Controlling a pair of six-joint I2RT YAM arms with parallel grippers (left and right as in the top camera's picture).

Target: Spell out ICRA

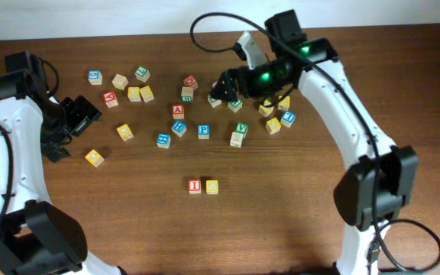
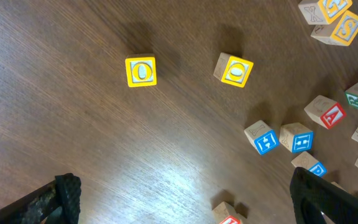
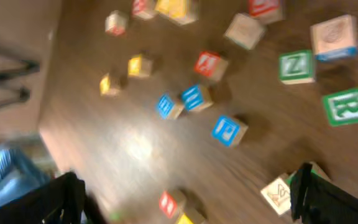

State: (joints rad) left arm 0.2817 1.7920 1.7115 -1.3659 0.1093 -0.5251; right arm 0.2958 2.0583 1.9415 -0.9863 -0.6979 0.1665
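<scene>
A red I block [image 1: 195, 186] and a yellow block [image 1: 211, 186] stand side by side at the front middle of the table. They also show blurred in the right wrist view, the red I block [image 3: 169, 204] beside the yellow block [image 3: 188, 218]. A red A block [image 1: 178, 110] lies among the scattered blocks and shows in both wrist views [image 2: 328, 112] [image 3: 207, 63]. A green R block [image 3: 347, 107] lies near a green Z block [image 3: 297, 66]. My right gripper [image 1: 218, 90] [image 3: 185, 186] is open and empty above the block cluster. My left gripper [image 1: 82, 114] [image 2: 185, 199] is open and empty at the left.
Several loose letter blocks are scattered across the back half of the table. They include a blue P block [image 1: 203, 131] [image 3: 229, 130], two blue blocks [image 2: 261, 138] [image 2: 297, 137] and two yellow blocks [image 2: 141, 71] [image 2: 234, 69] near my left gripper.
</scene>
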